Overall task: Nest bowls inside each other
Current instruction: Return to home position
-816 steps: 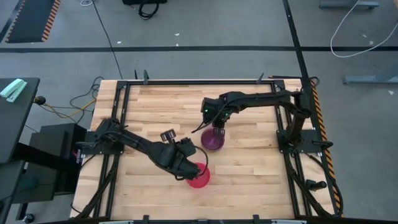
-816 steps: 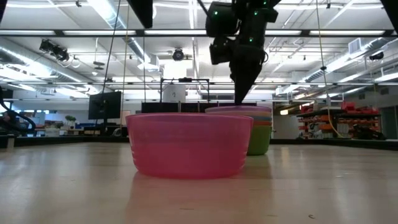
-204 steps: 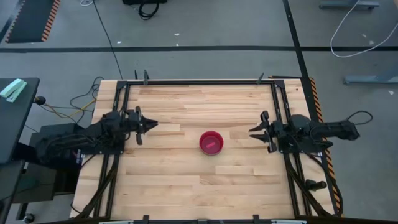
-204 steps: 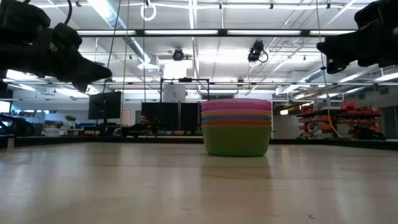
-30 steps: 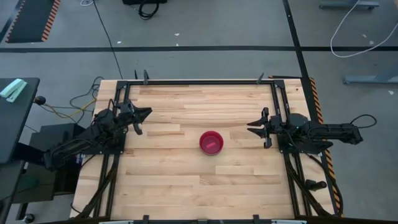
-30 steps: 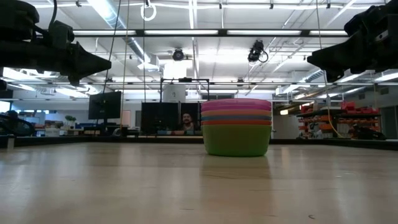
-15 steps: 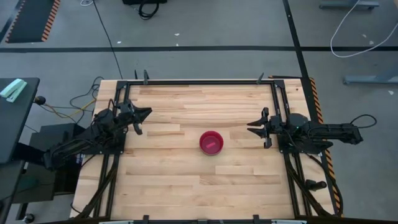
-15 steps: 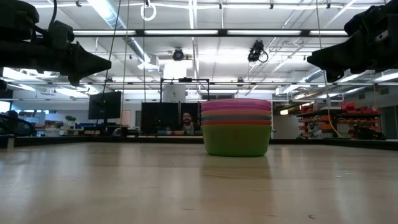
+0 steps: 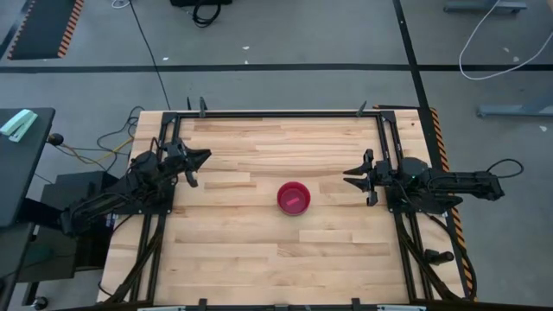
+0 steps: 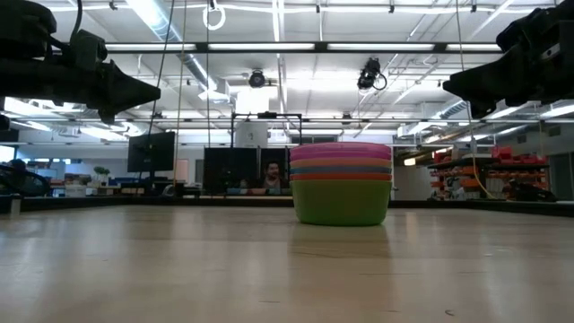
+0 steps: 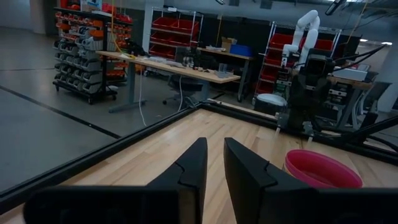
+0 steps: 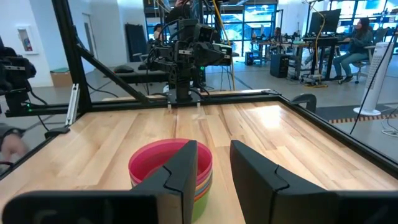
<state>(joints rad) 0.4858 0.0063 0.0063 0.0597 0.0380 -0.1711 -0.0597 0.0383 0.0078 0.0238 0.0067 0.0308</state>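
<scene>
The bowls stand nested in one stack [image 9: 294, 198] near the table's middle, its green bottom bowl [image 10: 341, 202] resting on the wood and the magenta-pink bowl [image 12: 168, 163] on top; orange, blue and purple rims show between. My left gripper [image 9: 206, 155] hovers at the table's left side, fingers close together with a narrow gap [image 11: 214, 163]. My right gripper [image 9: 348, 179] hovers at the right side, open [image 12: 214, 163], pointing at the stack. Both are well clear of the bowls.
A black metal frame [image 9: 276, 113] runs round the wooden table's edges. Bare wood [image 9: 259, 250] lies around the stack on all sides. People sit at desks in the room beyond [image 12: 357, 37], and one shows far behind the table [image 10: 266, 176].
</scene>
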